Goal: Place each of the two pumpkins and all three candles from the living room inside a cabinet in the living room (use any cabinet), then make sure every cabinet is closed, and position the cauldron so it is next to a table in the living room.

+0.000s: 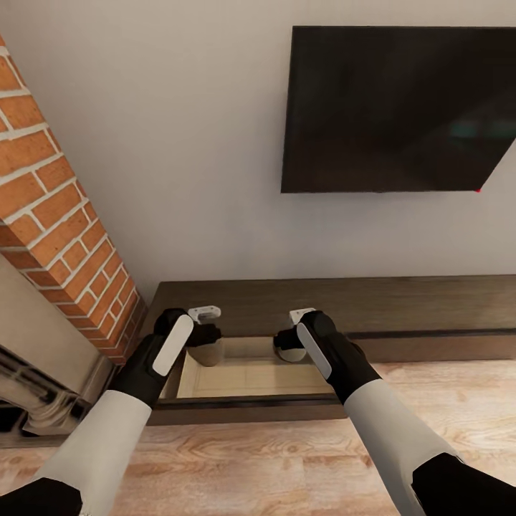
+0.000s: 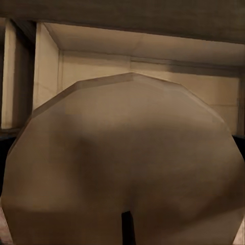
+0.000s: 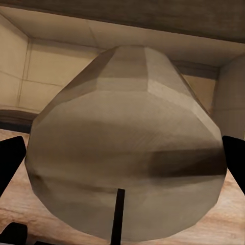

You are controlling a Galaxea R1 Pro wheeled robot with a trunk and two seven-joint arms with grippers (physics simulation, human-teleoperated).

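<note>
Here, candle (image 3: 127, 153) between right pincer (image 1: 290, 350) fingers.

Cabinet (image 1: 430, 304) runs along the wall under the television (image 1: 401, 107), brick fireplace (image 1: 57, 236) at its left end; its left compartment (image 1: 251, 373) stands open, with left candle (image 1: 206, 352) and right candle (image 1: 292, 352) held side by side over it, apart.
</note>
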